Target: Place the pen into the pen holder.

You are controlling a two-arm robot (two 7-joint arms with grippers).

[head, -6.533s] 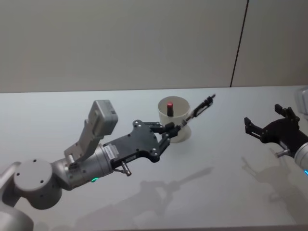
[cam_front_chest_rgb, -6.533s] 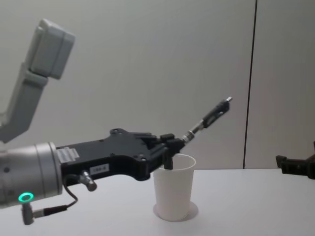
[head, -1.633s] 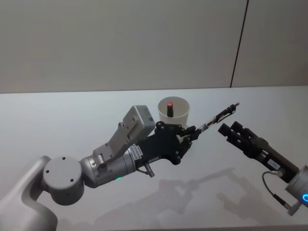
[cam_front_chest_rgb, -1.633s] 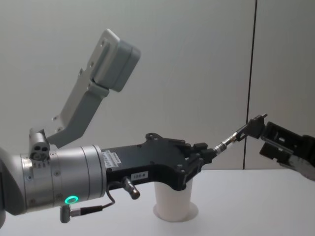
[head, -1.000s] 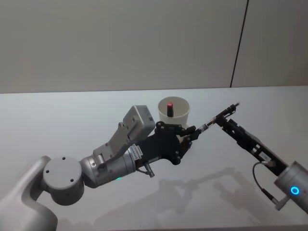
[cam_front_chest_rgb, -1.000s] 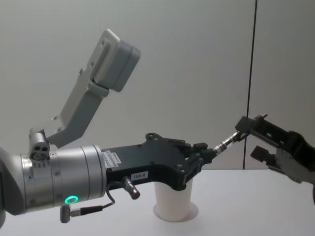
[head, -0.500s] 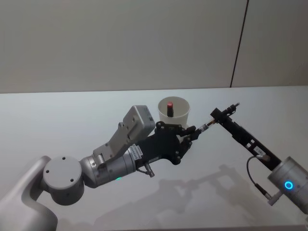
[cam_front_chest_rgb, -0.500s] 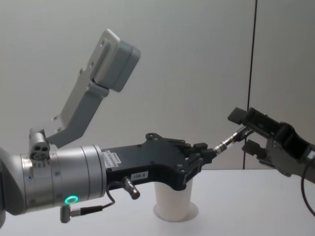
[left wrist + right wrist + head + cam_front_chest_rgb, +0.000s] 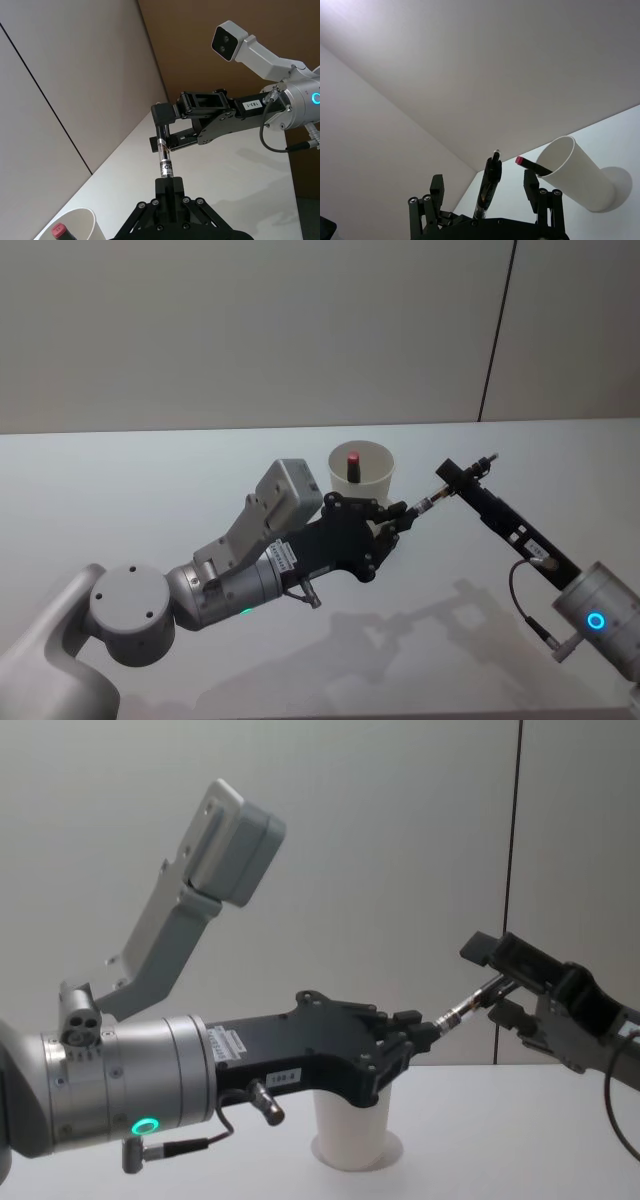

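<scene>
The left gripper [image 9: 392, 521], nearest, is clamped on the low end of the pen [image 9: 440, 492], a light, stiff, slick barrel best pinched mid-shaft, which slants up toward two o'clock. The right gripper [image 9: 462, 478] reaches in from four o'clock, fingers spread around the pen's upper end. Farthest, the pen holder [image 9: 362, 487] stands upright at eleven o'clock.

Pen [image 9: 164, 165] between two grippers' jaws
</scene>
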